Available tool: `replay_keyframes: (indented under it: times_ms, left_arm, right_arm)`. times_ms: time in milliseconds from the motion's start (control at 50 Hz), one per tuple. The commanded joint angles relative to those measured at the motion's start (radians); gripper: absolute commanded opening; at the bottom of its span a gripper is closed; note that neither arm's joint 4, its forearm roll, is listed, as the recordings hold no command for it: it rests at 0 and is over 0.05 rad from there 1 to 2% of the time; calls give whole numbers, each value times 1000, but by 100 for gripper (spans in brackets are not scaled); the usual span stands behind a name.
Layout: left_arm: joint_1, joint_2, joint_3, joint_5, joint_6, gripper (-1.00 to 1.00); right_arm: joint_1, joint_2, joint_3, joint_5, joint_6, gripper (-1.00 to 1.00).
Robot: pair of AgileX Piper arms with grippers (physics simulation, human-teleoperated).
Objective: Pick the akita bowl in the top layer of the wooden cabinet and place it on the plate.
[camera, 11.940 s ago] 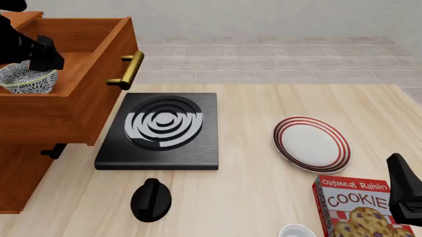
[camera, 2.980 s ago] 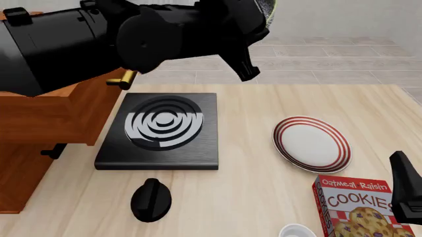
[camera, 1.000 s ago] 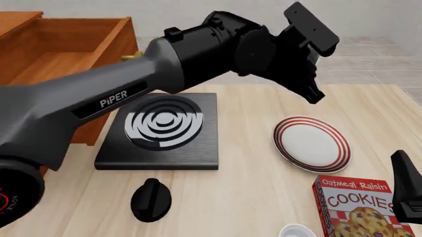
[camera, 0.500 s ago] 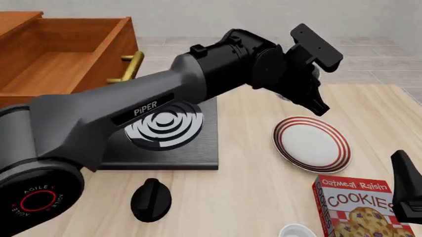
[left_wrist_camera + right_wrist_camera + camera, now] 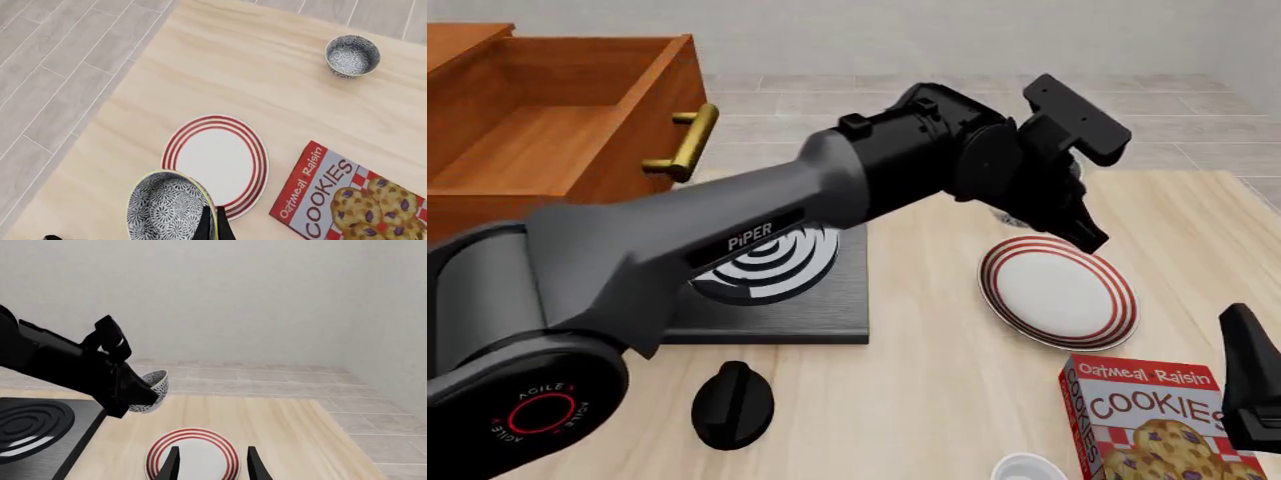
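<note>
From the front I see the wooden cabinet (image 5: 481, 215) at the desk's left edge, cut off by the frame, its top drawer (image 5: 561, 130) pulled out with only bare wood showing inside. My left arm crosses over the stove (image 5: 761, 290) and hides most of it, along with the bowl itself; only a sliver of speckle shows behind the left gripper (image 5: 1081, 215). The left wrist view gives me what the front cannot: the bowl (image 5: 170, 207) held in the air by its rim, mouth tipped sideways toward the camera so I look straight into the patterned inside, with the fingers (image 5: 212, 227) pinching the rim between them, over the edge of the plate (image 5: 217, 165). The right wrist view shows the bowl (image 5: 152, 390) tilted, well above the plate (image 5: 193, 455), not touching it. That plate sits toward the desk's right side, with a cookie box (image 5: 1154, 420) at the near right corner, partly cut off. A second small bowl (image 5: 351, 56) appears whole only in the left wrist view. My right gripper (image 5: 210, 465) stands with its fingers spread apart, holding nothing.
</note>
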Motion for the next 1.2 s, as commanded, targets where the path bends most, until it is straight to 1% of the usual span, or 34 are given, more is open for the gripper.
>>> replay_keyframes:
  times_ms: [20, 80, 140, 220, 660, 860, 1020, 1200]
  left_arm:
    - [-11, 29, -80, 42, -76, -100]
    - [-18, 42, -103, 56, -104, -100]
    - [-17, 50, -107, 55, -104, -100]
    - [-16, 87, -128, 62, -122, -100]
    - [0, 209, -189, 62, -147, -100]
    - [-3, 234, -211, 64, -154, -100]
    - [-8, 258, -251, 81, -176, -100]
    - [-16, 280, -268, 83, -201, -100]
  right_arm:
    - [-1, 0, 0, 0, 1, 100]
    - [-1, 0, 0, 0, 1, 100]
    - [-1, 0, 0, 0, 1, 100]
    - [-1, 0, -1, 0, 1, 100]
    - [0, 0, 4, -2, 3, 100]
    - [-1, 0, 2, -1, 8, 100]
    - [-3, 0, 3, -2, 12, 100]
    - [-3, 0, 4, -2, 13, 100]
